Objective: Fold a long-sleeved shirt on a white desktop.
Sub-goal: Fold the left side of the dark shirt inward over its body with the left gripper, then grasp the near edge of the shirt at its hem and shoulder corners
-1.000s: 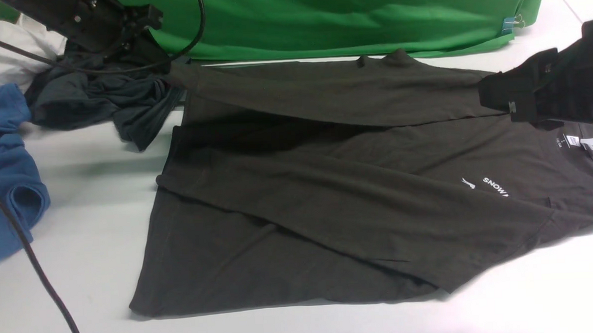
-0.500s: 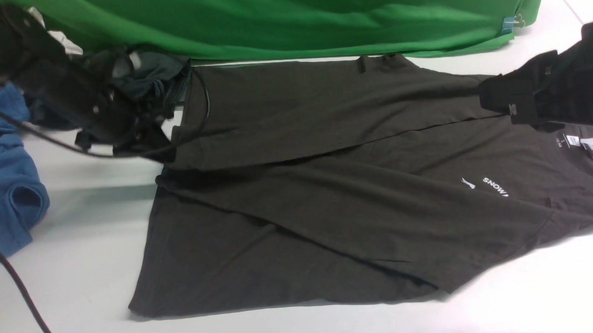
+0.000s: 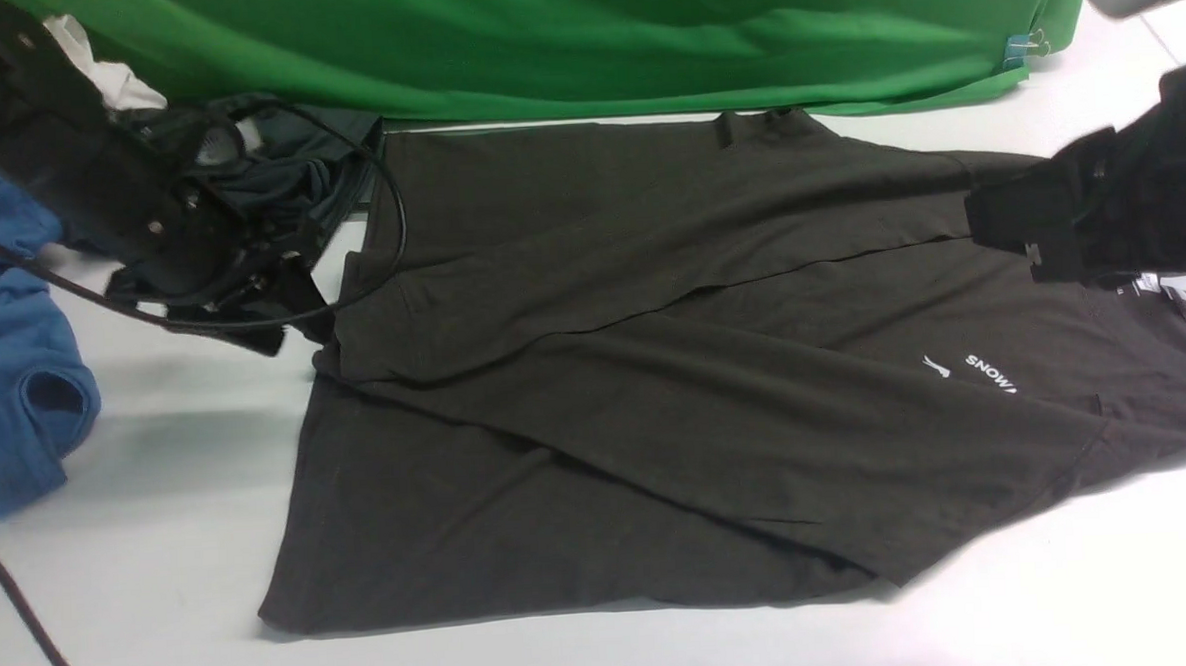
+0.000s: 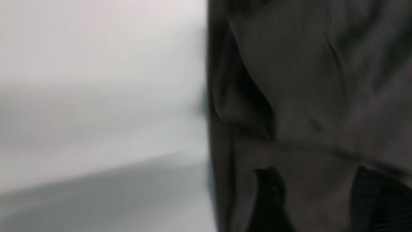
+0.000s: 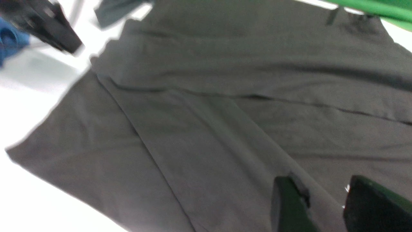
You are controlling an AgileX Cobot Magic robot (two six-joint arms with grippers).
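The dark brownish-black long-sleeved shirt [image 3: 656,390] lies on the white desktop [image 3: 162,552], collar to the right, with its white "SNOW" lettering [image 3: 990,374] showing. Its far sleeve is folded over the body and lies flat. My left gripper [image 3: 292,321] sits at the folded flap's left corner. In the left wrist view its jaws [image 4: 315,175] stand apart over the cloth. My right gripper [image 3: 999,225] hovers at the shoulder beside the collar. Its fingers [image 5: 288,199] are spread, with shirt fabric [image 5: 206,135] lying flat beneath them. The neck label is mostly hidden behind it.
A green cloth [image 3: 640,31] hangs along the table's back. A charcoal-grey garment [image 3: 285,166] is bunched at the back left, behind my left arm. A blue shirt [image 3: 4,379] lies at the left edge. A black cable [image 3: 14,608] crosses the near left corner.
My left gripper brought the raised sleeve cuff down and toward me, and the far sleeve now lies flat on the body. The right gripper shifted slightly and the shoulder fold has settled.
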